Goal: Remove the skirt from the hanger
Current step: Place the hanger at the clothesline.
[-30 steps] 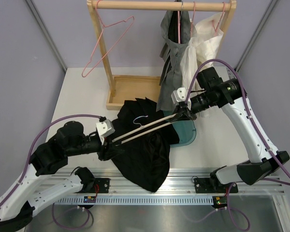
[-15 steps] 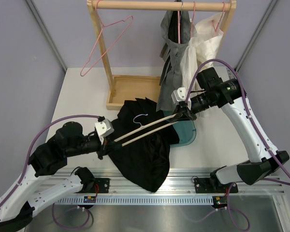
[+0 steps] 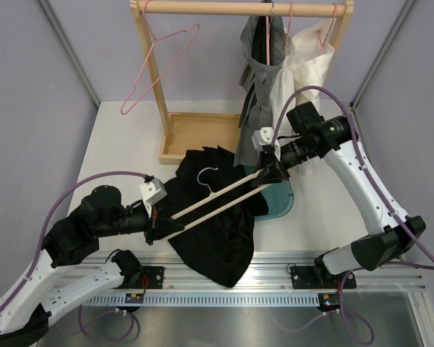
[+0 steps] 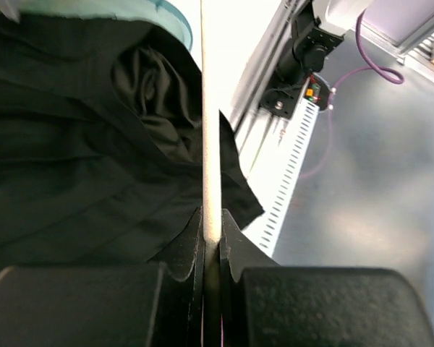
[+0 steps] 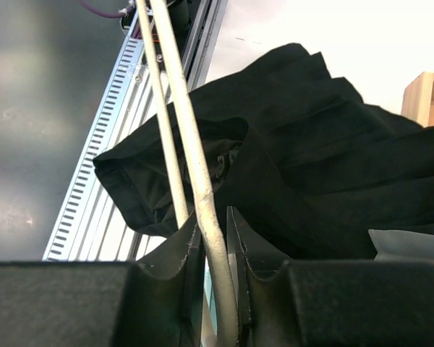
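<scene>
The skirt (image 3: 217,242) is dark and pleated and lies crumpled on the table, partly over the teal tub (image 3: 281,196). A cream hanger (image 3: 217,199) stretches slantwise above it, lifted clear of most of the cloth, its hook (image 3: 206,173) pointing to the back. My left gripper (image 3: 159,228) is shut on the hanger's near left end (image 4: 208,108), with the skirt (image 4: 72,159) below. My right gripper (image 3: 270,171) sits round the far right end; in the right wrist view the gripper (image 5: 215,224) has its jaws slightly apart, the hanger rod (image 5: 188,130) leaning on one finger above the skirt (image 5: 311,159).
A wooden rack (image 3: 239,9) stands at the back with a pink wire hanger (image 3: 159,65), a grey garment (image 3: 264,79) and a white garment (image 3: 307,65). Its tray base (image 3: 195,134) touches the skirt's far edge. The metal rail (image 3: 239,278) runs along the near edge.
My left gripper has closed on the hanger's end. The right gripper has shifted slightly left and its jaws have loosened round the rod.
</scene>
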`<state>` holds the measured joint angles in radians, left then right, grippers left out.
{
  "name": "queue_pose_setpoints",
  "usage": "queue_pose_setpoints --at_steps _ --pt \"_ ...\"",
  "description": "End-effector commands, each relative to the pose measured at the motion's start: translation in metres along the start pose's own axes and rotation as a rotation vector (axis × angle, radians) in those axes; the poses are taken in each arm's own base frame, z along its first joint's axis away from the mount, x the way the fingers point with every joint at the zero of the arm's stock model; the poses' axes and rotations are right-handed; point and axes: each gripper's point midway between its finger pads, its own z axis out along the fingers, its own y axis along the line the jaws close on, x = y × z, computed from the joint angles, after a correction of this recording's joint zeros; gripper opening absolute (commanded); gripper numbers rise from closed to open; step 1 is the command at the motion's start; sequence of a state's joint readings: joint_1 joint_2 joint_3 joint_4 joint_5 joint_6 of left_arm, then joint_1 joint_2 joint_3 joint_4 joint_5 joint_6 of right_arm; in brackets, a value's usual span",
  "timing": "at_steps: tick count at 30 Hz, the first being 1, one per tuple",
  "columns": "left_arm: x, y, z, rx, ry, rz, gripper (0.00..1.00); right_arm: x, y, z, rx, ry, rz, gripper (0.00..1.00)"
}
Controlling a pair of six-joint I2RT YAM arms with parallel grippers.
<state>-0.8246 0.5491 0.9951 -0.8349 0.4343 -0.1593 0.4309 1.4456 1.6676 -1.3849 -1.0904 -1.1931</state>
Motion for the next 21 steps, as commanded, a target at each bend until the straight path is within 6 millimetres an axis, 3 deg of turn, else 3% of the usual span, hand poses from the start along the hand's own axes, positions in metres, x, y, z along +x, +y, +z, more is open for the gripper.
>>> queue_pose_setpoints --at_steps 1,4,7,10,16,21 --pt "-0.004 -0.017 0.006 0.088 -0.006 -0.107 0.00 0.011 0.019 -0.002 -0.060 0.019 0.190 0.24" --pt "0.000 -0.021 0.015 0.121 0.019 -0.182 0.00 0.014 0.019 0.001 -0.073 0.014 0.209 0.23" --pt "-0.009 -0.027 0.017 0.152 0.000 -0.210 0.00 0.016 0.023 0.003 -0.110 0.006 0.220 0.07" --pt "-0.019 -0.030 0.016 0.158 -0.017 -0.233 0.00 0.019 0.026 0.005 -0.139 0.006 0.263 0.00" --pt "-0.034 -0.035 0.017 0.170 -0.035 -0.313 0.00 0.020 0.025 0.007 -0.150 -0.008 0.276 0.00" --pt "-0.033 -0.032 0.016 0.147 -0.028 -0.360 0.00 0.021 0.024 0.008 -0.152 -0.005 0.287 0.00"
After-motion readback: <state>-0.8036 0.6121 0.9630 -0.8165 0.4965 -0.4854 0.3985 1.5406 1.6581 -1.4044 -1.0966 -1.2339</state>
